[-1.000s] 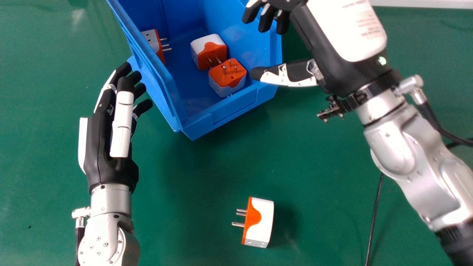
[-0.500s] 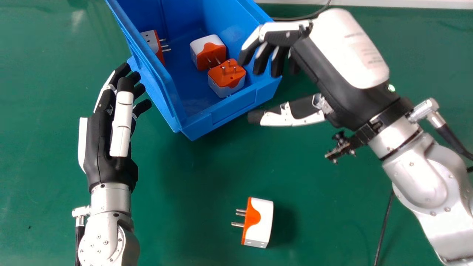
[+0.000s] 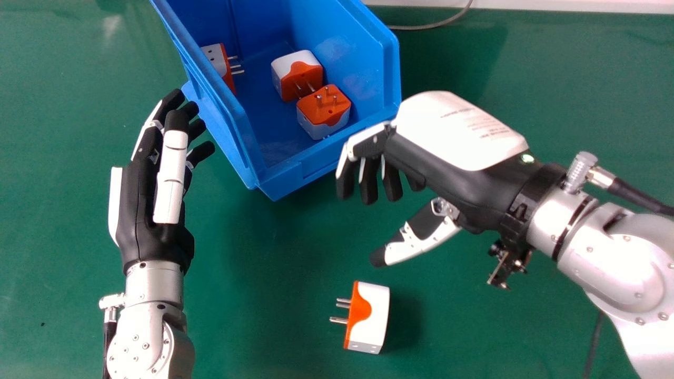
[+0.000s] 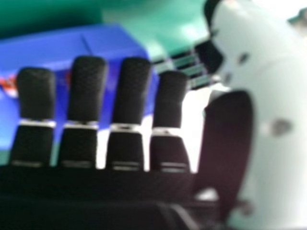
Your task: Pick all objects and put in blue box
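My right hand (image 3: 453, 142) hangs open over the table, in front of the box's near right corner, its fingers and thumb pointing down-left with nothing between them. In the right hand view its fingers (image 4: 129, 91) stand before the blue box (image 4: 72, 48). A white and orange plug adapter (image 3: 371, 318) lies on the table below that hand, prongs to the left. The blue box (image 3: 331, 163) holds an adapter (image 3: 297, 73), a second adapter (image 3: 324, 113) touching it, and another (image 3: 215, 57) by the left wall. My left hand (image 3: 152, 210) is open beside the box's left side.
The green table (image 3: 253, 295) runs all around the box. A grey cable (image 3: 437, 25) curves behind the box near the table's white far edge (image 3: 526, 5). A dark cable (image 3: 595, 342) shows by the right forearm.
The right hand has come away from over the box toward the near side, turning so its fingers point more downward. The left hand has barely shifted. The adapters have stayed where they were.
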Robot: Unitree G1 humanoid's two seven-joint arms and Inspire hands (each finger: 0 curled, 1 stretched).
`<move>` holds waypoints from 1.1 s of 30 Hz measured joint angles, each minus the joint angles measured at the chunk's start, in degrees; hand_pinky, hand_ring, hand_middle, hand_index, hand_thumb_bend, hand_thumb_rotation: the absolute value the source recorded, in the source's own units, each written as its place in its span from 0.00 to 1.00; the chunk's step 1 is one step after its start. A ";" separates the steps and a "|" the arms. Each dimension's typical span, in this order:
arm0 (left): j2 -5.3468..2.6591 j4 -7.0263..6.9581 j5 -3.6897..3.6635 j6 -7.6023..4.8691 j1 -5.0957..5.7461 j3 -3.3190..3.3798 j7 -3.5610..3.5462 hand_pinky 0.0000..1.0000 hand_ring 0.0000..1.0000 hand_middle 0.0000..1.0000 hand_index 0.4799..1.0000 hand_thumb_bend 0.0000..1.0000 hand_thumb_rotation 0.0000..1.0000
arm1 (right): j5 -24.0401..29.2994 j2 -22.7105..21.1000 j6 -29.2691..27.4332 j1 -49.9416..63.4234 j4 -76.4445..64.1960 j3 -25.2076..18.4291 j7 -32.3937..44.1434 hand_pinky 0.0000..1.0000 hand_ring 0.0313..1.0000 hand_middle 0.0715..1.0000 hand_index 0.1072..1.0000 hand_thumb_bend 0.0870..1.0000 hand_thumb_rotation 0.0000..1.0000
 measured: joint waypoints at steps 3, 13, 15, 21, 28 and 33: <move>0.24 0.00 0.24 -0.01 -0.03 0.12 0.02 0.80 0.86 0.87 0.73 0.70 0.76 | -1.55 -1.72 5.31 -0.95 -3.27 1.19 7.13 0.41 0.50 0.56 0.54 0.52 0.05; 0.73 0.98 -0.25 -0.04 -0.95 0.54 -0.71 0.81 0.86 0.87 0.74 0.70 0.76 | -7.97 -2.45 14.11 -4.06 -9.06 4.34 17.91 0.70 0.79 0.82 0.81 0.79 0.14; 0.93 1.21 -0.37 -0.05 -1.06 0.66 -0.79 0.81 0.86 0.87 0.74 0.69 0.76 | -9.14 -2.47 14.45 -4.38 -9.41 5.09 19.41 0.80 0.87 0.89 0.88 0.87 0.17; 1.44 1.80 -0.81 -0.11 -1.26 1.08 -0.92 0.82 0.87 0.88 0.76 0.68 0.76 | -10.36 -2.49 15.08 -4.88 -9.65 5.80 22.11 0.89 0.93 0.94 0.94 0.93 0.22; 1.46 2.69 -0.83 -0.72 -1.45 1.12 -1.00 0.82 0.87 0.88 0.76 0.67 0.76 | -12.03 -2.38 14.94 -5.22 -9.85 6.22 22.89 0.97 0.98 0.98 0.98 0.98 0.26; 1.47 2.82 -0.82 -1.25 -1.47 1.12 -1.01 0.82 0.87 0.87 0.75 0.68 0.76 | -12.27 -2.21 14.66 -5.22 -9.88 7.41 23.33 0.98 0.99 0.99 0.99 0.99 0.27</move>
